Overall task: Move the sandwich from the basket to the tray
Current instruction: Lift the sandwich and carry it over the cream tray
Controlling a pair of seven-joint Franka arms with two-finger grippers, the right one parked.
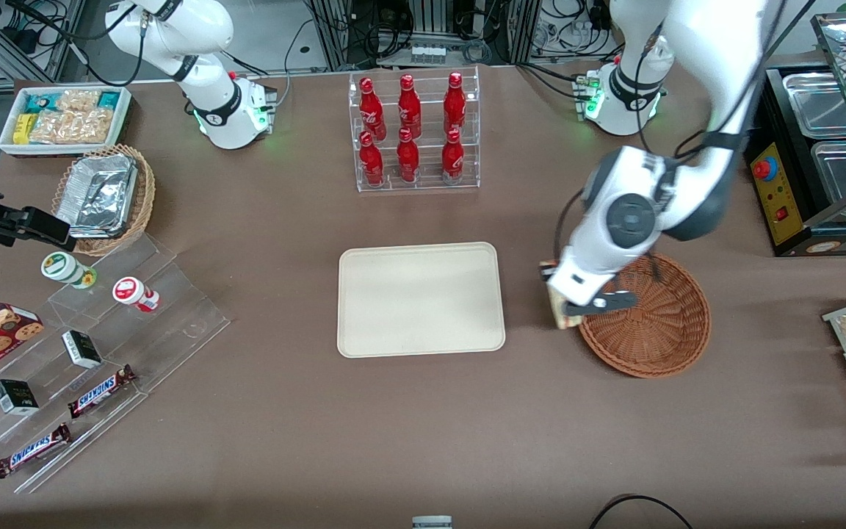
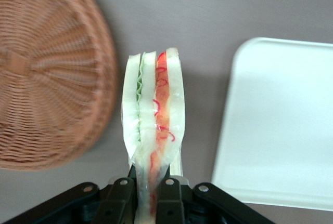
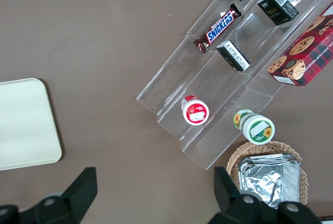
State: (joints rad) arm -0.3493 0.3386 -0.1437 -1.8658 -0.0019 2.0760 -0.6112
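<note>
Front view: we log the end effector (image 1: 568, 308) above the gap between tray (image 1: 421, 299) and basket (image 1: 659, 332), at the basket's rim, the sandwich (image 1: 558, 307) pinched in it, clear of the surface (image 1: 423, 426).

Left wrist view: we log fingers (image 2: 167, 195) closed on the sandwich's (image 2: 153, 125) base, its cut edge showing, basket (image 2: 47, 73) and tray (image 2: 281, 125) flanking it.

"snickers" reads on 2 candy bars (image 1: 102, 391) (image 1: 32, 450) lying on the clear acrylic steps (image 1: 100, 353).
</note>
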